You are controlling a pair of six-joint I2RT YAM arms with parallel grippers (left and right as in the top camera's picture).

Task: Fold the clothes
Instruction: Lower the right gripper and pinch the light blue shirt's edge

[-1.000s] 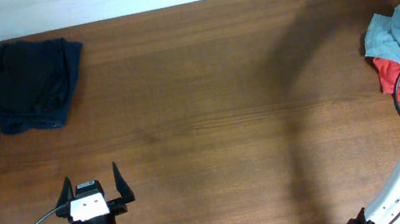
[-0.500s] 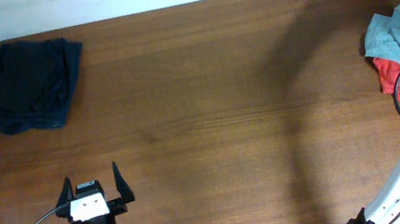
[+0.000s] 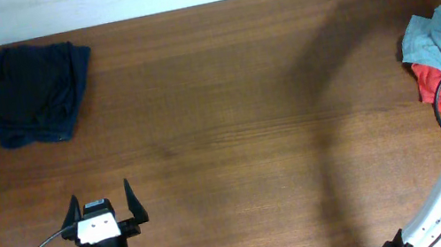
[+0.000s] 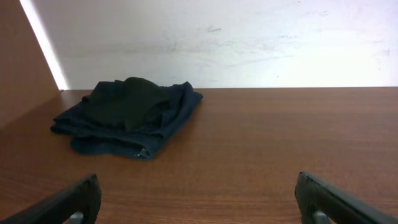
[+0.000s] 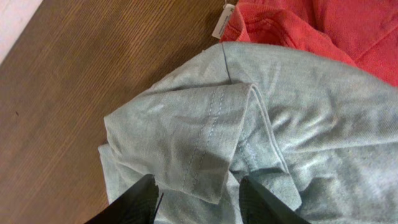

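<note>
While left fingers [image 4: 78, 199] and right fingers [image 5: 134, 202] gape empty, the grey shirt sleeve [image 5: 205, 137] points toward the latter.

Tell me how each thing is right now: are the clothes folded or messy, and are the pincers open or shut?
Dark navy cloth garment: loosely folded into a bundle.
Pale grey-blue knit shirt: crumpled, not folded.
Red cloth garment: crumpled, partly under the grey-blue shirt.
Left pincer: open, holding nothing.
Right pincer: open, over the grey-blue shirt.
</note>
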